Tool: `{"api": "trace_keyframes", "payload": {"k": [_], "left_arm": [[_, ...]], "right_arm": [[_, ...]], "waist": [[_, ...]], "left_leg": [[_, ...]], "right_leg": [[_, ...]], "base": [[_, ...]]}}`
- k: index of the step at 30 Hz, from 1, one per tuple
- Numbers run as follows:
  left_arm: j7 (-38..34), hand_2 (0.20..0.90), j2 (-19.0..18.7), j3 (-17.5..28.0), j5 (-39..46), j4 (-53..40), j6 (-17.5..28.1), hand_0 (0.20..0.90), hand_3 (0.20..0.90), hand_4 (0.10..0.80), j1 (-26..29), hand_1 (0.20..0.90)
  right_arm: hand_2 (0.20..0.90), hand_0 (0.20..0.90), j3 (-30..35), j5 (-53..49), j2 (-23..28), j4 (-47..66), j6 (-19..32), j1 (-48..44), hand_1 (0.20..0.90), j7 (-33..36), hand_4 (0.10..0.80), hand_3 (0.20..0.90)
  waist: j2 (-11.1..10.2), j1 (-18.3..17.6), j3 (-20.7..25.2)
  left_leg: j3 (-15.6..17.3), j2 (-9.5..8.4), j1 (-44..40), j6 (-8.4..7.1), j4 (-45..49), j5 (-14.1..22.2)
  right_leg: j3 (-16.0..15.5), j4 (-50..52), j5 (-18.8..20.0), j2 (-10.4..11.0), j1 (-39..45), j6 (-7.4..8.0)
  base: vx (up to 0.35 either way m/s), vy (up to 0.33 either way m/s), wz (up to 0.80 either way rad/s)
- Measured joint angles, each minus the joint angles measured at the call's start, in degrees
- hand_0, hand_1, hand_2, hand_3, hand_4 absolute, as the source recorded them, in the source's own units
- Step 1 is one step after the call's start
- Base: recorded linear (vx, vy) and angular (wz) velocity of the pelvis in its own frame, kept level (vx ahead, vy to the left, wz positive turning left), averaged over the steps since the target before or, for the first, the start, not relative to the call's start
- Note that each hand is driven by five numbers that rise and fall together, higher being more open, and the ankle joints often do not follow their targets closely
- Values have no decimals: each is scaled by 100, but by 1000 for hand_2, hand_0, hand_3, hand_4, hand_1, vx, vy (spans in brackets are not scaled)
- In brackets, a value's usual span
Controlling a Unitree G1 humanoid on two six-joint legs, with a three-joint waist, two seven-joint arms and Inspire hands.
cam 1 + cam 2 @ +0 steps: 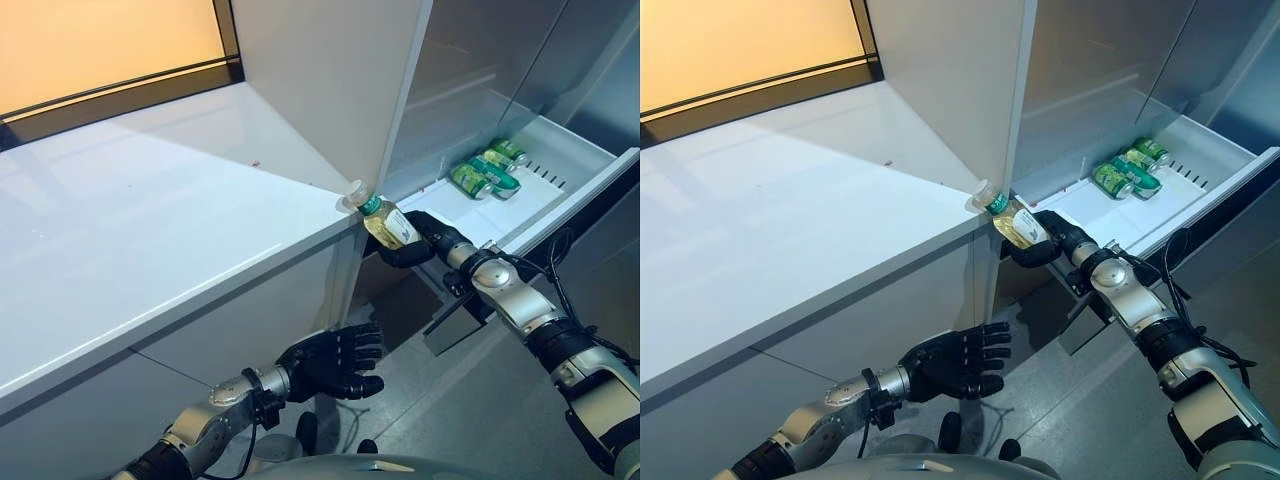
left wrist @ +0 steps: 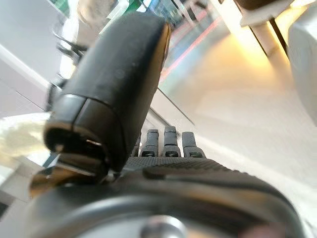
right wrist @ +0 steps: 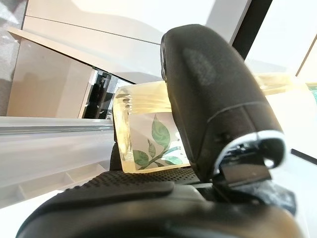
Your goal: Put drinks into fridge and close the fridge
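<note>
My right hand (image 1: 420,243) is shut on a yellow drink bottle (image 1: 385,222) with a green leaf label and a pale cap, holding it tilted at the corner of the white counter, just left of the open fridge drawer (image 1: 575,195). The bottle also shows in the right wrist view (image 3: 148,141), clasped under the thumb (image 3: 213,99). Green cans (image 1: 488,168) lie in the drawer's far end. My left hand (image 1: 335,362) hangs open and empty below the counter, its fingers (image 2: 166,144) straight.
The white counter (image 1: 150,230) fills the left side, with its front edge over white cabinet fronts. A white side panel (image 1: 330,80) stands upright at the counter's corner. Grey floor (image 1: 460,410) lies below the drawer.
</note>
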State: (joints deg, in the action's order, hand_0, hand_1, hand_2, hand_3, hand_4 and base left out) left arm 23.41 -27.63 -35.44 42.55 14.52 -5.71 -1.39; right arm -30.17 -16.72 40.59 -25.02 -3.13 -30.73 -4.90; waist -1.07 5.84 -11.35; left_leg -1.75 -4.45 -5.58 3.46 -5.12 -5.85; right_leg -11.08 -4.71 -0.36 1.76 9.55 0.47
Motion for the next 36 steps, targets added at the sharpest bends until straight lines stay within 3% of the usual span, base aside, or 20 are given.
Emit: {"api": "trace_keyframes", "payload": {"k": [6,11,15,19,22,29,36], "left_arm": [[-298,900,41,442,-526,1204,216,900,900,800,-417,900],[-341,900,118,859,-788,1634,548,900,900,800,-739,900],[-386,900,240,896,-806,1687,619,900,900,800,-697,900],[-422,900,294,913,-806,1845,638,900,900,800,-699,900],[-453,900,355,1092,-860,2017,637,900,900,800,-713,900],[-633,900,694,1518,-1085,2341,757,900,900,800,-529,900],[-1114,900,934,1861,-1829,3479,856,900,900,800,-543,900]], "right_arm": [[300,300,4,-307,212,307,200,1,300,169,100,200],[300,300,580,-333,400,630,770,226,300,787,100,200],[300,300,1840,-605,394,125,398,76,300,1980,100,200],[300,300,2831,-761,664,-627,93,-177,300,2644,100,200],[300,300,2923,-761,835,-701,12,-176,300,2686,100,200],[300,300,2912,-743,833,-509,13,-83,300,2437,100,200],[300,300,2913,-635,829,350,190,271,300,2366,100,200]], "waist": [[3,-50,-145],[-1,-94,-155],[3,-48,-153],[4,-60,-152],[34,-277,-135],[141,-392,-123],[134,-430,-126]], "left_leg": [[0,20,17,-5,-3,3],[32,35,16,-14,-13,9],[56,38,4,-22,0,10],[110,37,-13,5,5,-5],[116,54,-41,-3,5,0],[125,108,-96,-66,0,48],[183,127,-106,-77,2,79]], "right_leg": [[2,-29,11,-18,-3,3],[27,-28,10,-27,-15,4],[85,-23,13,-28,-25,2],[121,-44,39,-29,-23,-18],[154,-49,48,-44,-3,-10],[255,-49,51,-73,6,-14],[362,-49,63,-96,-22,-30]], "base": [[0,0,0],[-24,-14,-3],[-18,3,-5],[-18,20,-9],[-26,33,-11],[-13,41,-9],[15,16,-6]]}}
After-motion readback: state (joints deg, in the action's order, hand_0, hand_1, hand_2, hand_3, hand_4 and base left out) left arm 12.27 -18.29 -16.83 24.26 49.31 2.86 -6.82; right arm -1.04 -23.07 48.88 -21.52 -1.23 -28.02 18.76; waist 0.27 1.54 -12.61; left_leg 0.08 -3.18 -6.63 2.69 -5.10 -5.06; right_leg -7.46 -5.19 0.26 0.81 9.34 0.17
